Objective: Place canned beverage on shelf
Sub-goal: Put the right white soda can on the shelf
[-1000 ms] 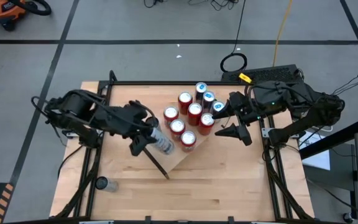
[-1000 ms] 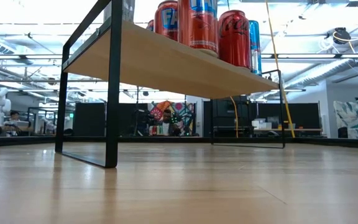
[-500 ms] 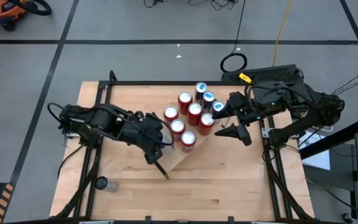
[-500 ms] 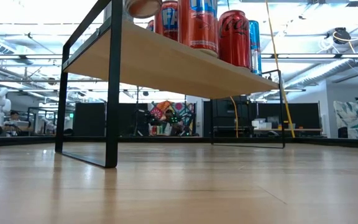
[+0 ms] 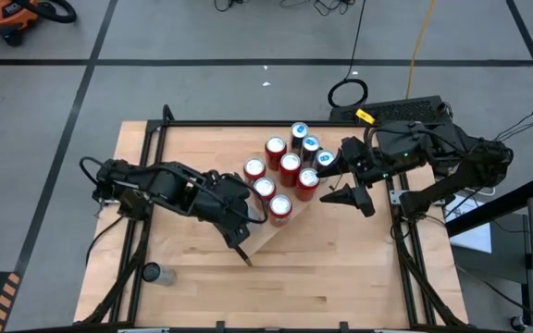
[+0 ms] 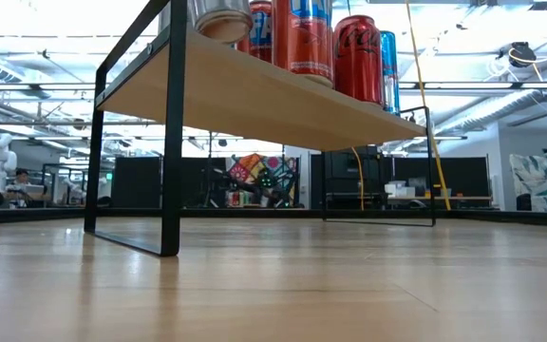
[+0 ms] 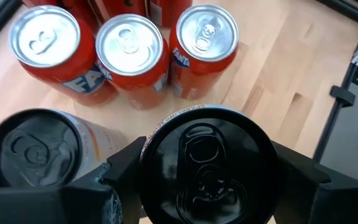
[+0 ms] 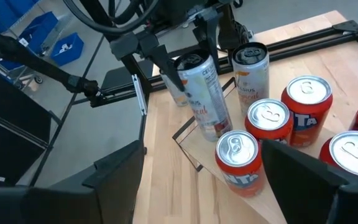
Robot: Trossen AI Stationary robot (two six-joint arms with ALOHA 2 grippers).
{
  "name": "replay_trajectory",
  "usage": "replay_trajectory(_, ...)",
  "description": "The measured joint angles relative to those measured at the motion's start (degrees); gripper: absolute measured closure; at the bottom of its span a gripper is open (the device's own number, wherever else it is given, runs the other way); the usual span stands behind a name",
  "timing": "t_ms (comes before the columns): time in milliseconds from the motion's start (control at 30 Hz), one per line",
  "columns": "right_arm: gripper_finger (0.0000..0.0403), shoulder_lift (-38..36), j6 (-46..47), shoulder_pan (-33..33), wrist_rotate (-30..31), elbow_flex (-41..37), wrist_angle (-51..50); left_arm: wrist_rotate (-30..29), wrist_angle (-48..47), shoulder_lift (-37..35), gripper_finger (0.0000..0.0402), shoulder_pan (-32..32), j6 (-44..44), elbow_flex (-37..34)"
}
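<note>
Silver can [image 8: 202, 94], tall, slim and slick, sits clamped at its upper sides in my left hand [image 8: 185, 53], tilted over the shelf [image 5: 280, 231] at 9 o'clock of the red cans [image 5: 283, 176]. I'd judge it rigid but dentable and top-heavy. My right hand [image 5: 342, 181] waits with fingers spread at 3 o'clock.

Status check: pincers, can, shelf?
Left pincer shut on tall can, hovering tilted over shelf end. Right pincer open, waiting beside shelf. Slim can close by.

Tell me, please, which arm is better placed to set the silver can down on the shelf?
Left. The left claw already grips the silver can above the shelf near its end bracket. The right claw is open and empty at the far end.
</note>
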Motion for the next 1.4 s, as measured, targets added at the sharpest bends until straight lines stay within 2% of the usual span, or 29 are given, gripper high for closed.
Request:
replay_trajectory(300,0.0101,0.0,0.0,0.0,0.0,0.0,-0.5,-1.3,0.1,-0.2,0.0155,0.2,4.4,-0.8)
replay_trajectory(467,0.0101,0.0,0.0,0.0,0.0,0.0,-0.5,3.2,0.0,-0.2,0.0155,1.2,4.4,-3.5)
replay_trajectory(700,0.0101,0.0,0.2,0.0,0.0,0.0,-0.4,4.0,0.0,-0.2,0.0154,1.2,2.5,-6.7)
replay_trajectory(1400,0.0101,0.0,0.5,0.0,0.0,0.0,-0.3,3.1,0.1,-0.2,0.011,1.5,3.0,-6.7)
